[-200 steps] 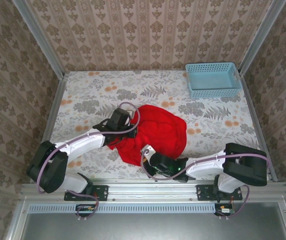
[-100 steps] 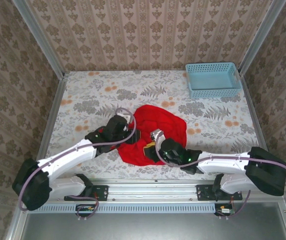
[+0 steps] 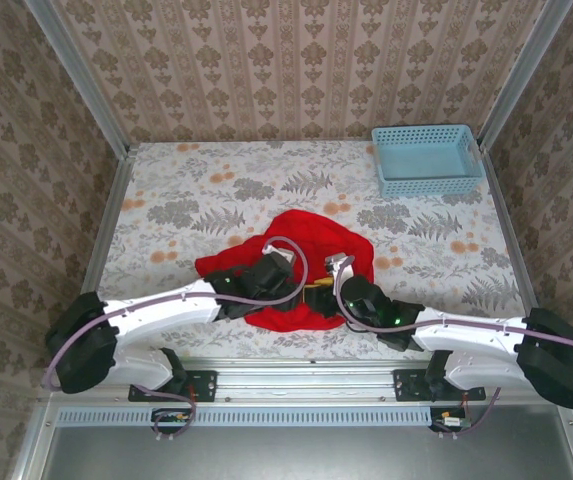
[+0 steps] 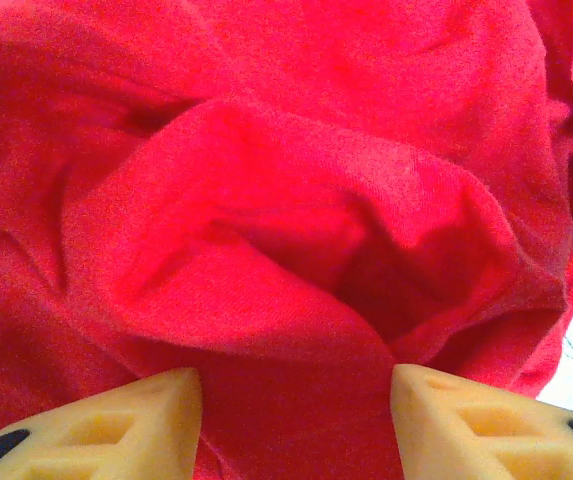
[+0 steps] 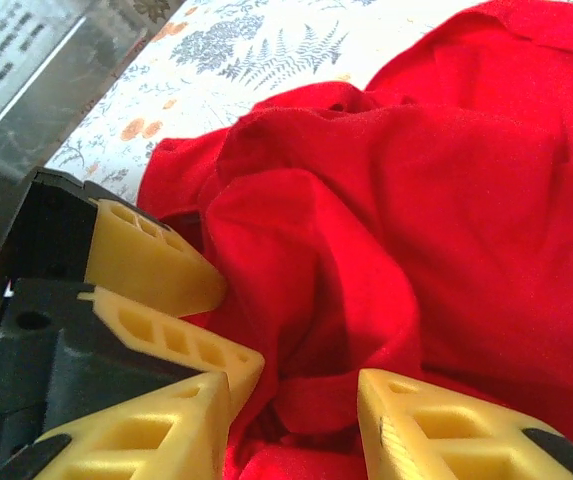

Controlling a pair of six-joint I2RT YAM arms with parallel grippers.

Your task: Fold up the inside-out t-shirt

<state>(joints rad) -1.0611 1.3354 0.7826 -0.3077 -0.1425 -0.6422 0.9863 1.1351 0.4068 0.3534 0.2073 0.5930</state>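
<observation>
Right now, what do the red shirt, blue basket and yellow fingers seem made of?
Red shirt: soft matte knit cloth; limp folds, fine fuzzy grain.
Blue basket: probably rigid plastic; even colour, slotted lattice walls.
Yellow fingers: likely moulded or printed plastic, matte; hollow triangular cells, stiffness unclear.

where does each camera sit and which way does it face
top external: above and behind the left arm and right arm, looking down on table, t-shirt, basket; both show.
left wrist: on the left arm, close on red cloth; left tool's spread tips show.
right wrist: on the right arm, looking across the t-shirt; right tool shows.
shared: both wrist views show the left tool and t-shirt.
</observation>
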